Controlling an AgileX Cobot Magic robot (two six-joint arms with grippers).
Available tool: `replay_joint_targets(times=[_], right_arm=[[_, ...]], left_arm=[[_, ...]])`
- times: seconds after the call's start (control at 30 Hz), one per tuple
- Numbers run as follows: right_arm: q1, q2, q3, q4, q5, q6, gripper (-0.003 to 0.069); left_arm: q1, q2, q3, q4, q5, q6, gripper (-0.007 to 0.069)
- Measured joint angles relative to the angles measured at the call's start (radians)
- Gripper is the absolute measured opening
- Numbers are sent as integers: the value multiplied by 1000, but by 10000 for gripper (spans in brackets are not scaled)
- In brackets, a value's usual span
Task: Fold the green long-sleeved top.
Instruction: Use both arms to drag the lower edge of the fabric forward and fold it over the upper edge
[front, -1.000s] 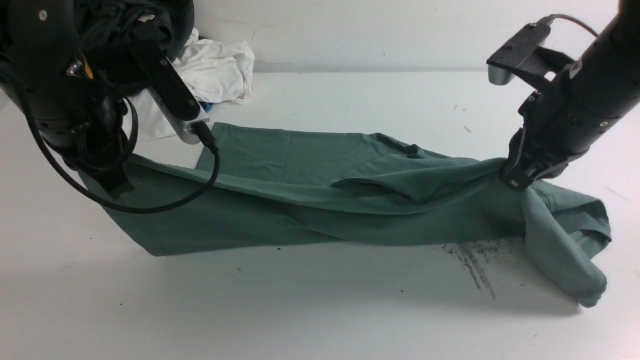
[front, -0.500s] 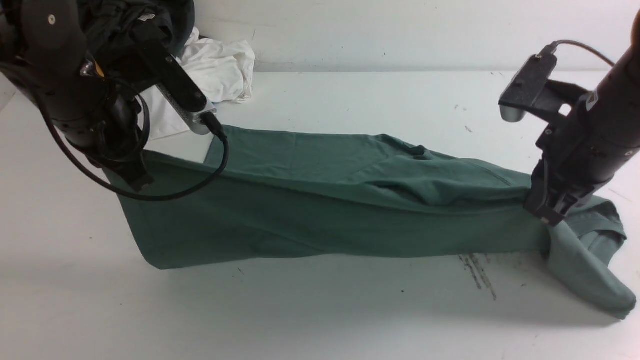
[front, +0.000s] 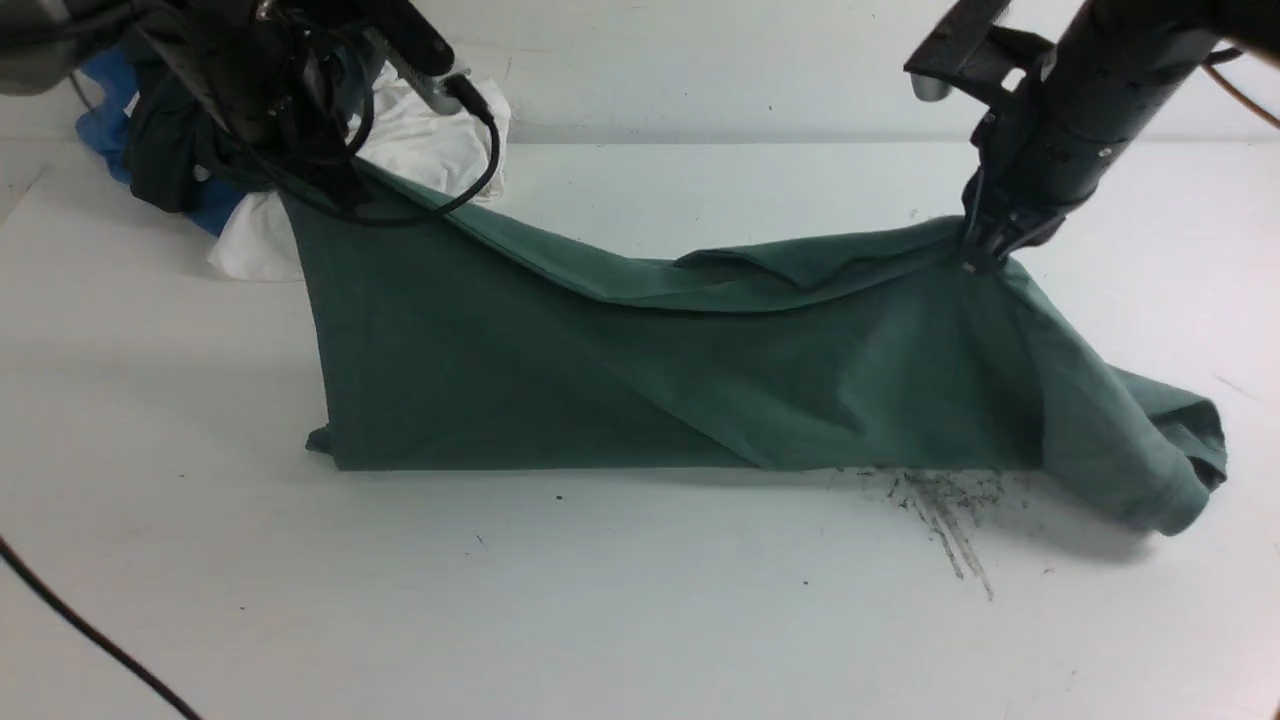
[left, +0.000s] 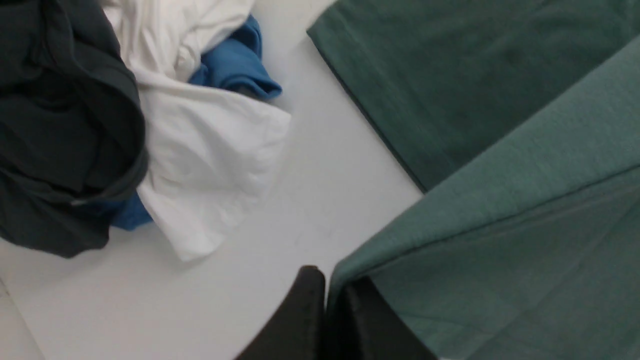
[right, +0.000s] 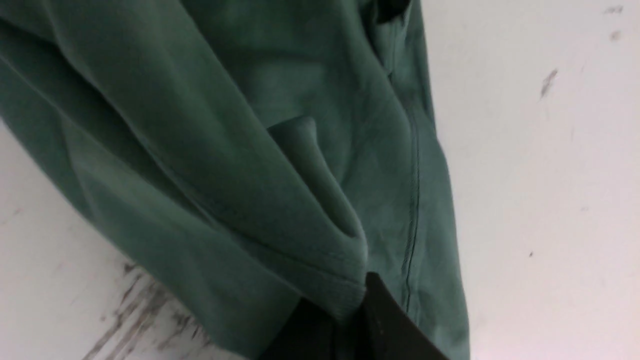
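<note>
The green long-sleeved top (front: 650, 390) hangs like a curtain across the middle of the white surface (front: 640, 620), its lower fold resting there and a sleeve bunched at the right. The left gripper (left: 330, 292) has its jaws clenched on the upper left corner, and the right gripper (front: 985, 250) has its jaws clenched on the upper right edge. A black garment (front: 170, 160), a white garment (front: 430, 140) and a blue garment (front: 100, 120) lie piled at the far left.
</note>
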Motion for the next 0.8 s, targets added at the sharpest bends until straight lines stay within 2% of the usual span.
replay_joint_targets(times=[0.17, 0.37, 0.8], right_arm=[[-37, 85, -90, 8, 0, 0, 17], [-98, 152, -120, 25, 0, 4, 17], [-118, 234, -120, 34, -143, 66, 17]], left_arm=[[1, 103, -104, 0, -3, -4, 13], [20, 226, -165, -35, -78, -58, 14], [28, 360, -169, -75, -379, -149, 17]])
